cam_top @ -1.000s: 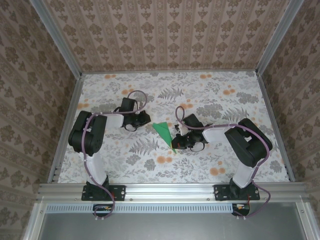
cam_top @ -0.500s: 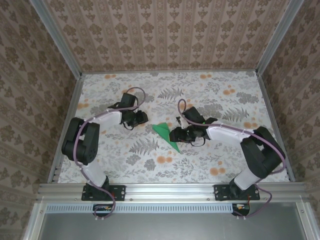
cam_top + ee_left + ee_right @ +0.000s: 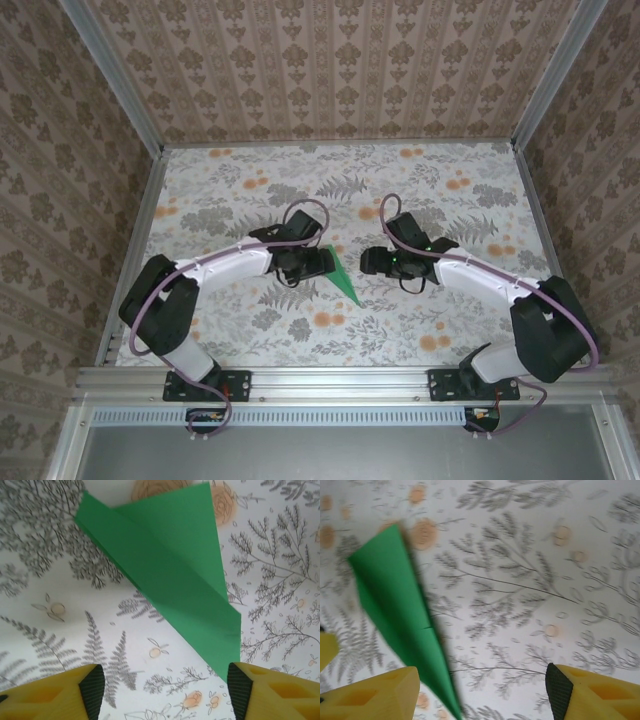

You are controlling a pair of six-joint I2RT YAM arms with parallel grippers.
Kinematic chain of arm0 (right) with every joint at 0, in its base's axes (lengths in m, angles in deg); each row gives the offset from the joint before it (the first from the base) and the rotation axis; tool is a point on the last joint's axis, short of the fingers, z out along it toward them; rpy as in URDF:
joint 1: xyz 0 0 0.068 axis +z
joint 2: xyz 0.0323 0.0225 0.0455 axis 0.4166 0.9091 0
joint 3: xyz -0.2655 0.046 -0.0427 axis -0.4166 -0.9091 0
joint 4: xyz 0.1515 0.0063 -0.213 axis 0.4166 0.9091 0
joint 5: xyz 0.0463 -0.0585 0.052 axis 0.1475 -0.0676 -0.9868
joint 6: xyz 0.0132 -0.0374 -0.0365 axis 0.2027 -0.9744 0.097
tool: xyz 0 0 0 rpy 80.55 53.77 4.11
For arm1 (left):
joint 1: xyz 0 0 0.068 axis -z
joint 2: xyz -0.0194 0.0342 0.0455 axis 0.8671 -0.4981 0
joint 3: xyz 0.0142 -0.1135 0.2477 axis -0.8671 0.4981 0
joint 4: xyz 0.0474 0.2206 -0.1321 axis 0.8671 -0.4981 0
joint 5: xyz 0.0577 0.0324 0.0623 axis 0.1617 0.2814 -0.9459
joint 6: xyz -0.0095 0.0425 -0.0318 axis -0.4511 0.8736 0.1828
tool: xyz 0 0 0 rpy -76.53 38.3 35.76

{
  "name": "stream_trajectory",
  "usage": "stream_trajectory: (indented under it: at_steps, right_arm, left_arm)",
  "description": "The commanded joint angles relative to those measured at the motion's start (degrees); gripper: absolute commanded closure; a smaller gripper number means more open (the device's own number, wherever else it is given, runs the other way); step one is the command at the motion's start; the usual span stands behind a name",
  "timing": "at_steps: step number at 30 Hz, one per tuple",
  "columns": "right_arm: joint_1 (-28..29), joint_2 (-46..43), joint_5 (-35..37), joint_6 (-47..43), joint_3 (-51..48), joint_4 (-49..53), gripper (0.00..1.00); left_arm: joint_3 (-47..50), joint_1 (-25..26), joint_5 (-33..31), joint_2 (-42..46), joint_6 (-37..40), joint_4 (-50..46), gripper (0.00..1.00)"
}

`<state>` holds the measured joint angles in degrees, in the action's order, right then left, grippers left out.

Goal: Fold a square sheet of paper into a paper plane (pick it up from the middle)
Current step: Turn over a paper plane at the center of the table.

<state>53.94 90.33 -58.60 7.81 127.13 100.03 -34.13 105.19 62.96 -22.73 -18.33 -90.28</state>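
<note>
The paper plane [image 3: 344,282] is bright green paper folded into a slim pointed dart. It lies flat on the floral cloth at the table's middle, its tip toward the near edge. My left gripper [image 3: 326,262] hovers over the plane's left, wide part and hides some of it. In the left wrist view the folded paper [image 3: 165,570] lies ahead of the open left gripper [image 3: 165,692], its lower corner close to the right pad [image 3: 239,689]. My right gripper [image 3: 367,262] stands just right of the plane. It is open in its wrist view [image 3: 480,695], the dart [image 3: 395,610] passing by its left finger [image 3: 375,695].
The floral grey-and-orange cloth [image 3: 420,190] covers the whole table. Metal rails [image 3: 140,220] and patterned walls close it in on three sides. Both arms reach in toward the centre from the near edge.
My left gripper has swung right and now sits over the plane's left part. My right gripper has drawn back to the right, off the paper.
</note>
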Motion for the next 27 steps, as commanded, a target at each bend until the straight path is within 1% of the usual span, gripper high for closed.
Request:
stream_trajectory:
  at_steps: [1, 2, 4, 6, 11, 14, 19, 24, 27]
  right_arm:
    - [-0.9, -0.9, 3.7, 2.0, -1.8, 2.3, 0.3]
    - [-1.1, -2.7, 3.8, 2.1, -2.2, 2.3, 0.3]
    - [-1.5, -3.1, 3.8, 2.3, -2.8, 2.3, 0.29]
    - [-1.8, -3.4, 3.7, 2.4, -3.4, 2.4, 0.29]
    - [-2.3, -4.4, 3.9, 2.7, -4.3, 2.6, 0.3]
    - [-2.7, -4.8, 4.1, 2.6, -4.4, 3.0, 0.3]
    - [-3.0, -4.4, 4.0, 2.7, -4.6, 3.1, 0.3]
    - [-2.9, -3.9, 3.4, 3.1, -4.4, 2.6, 0.3]
    - [-3.0, -4.1, 2.5, 3.1, -4.4, 2.3, 0.3]
  left_arm:
    - [-5.1, 1.6, -3.7, -2.1, -5.3, -3.7, 0.28]
    - [-6.3, 1.9, -4.0, -3.3, -5.3, -4.6, 0.28]
    - [-9.1, 2.3, -4.3, -5.9, -5.7, -6.8, 0.27]
    - [-10.9, 2.4, -3.2, -8.2, -5.9, -7.7, 0.27]
    - [-14.5, 2.4, -2.5, -12.3, -6.3, -9.0, 0.33]
    - [-14.6, 2.4, -2.8, -13.1, -6.6, -9.7, 0.42]
    - [-12.5, 2.4, -3.9, -11.0, -7.4, -9.6, 0.57]
    - [-10.7, 2.3, -4.2, -9.0, -7.4, -9.4, 0.75]
    - [-9.7, 2.0, -3.3, -8.5, -7.2, -8.5, 0.91]
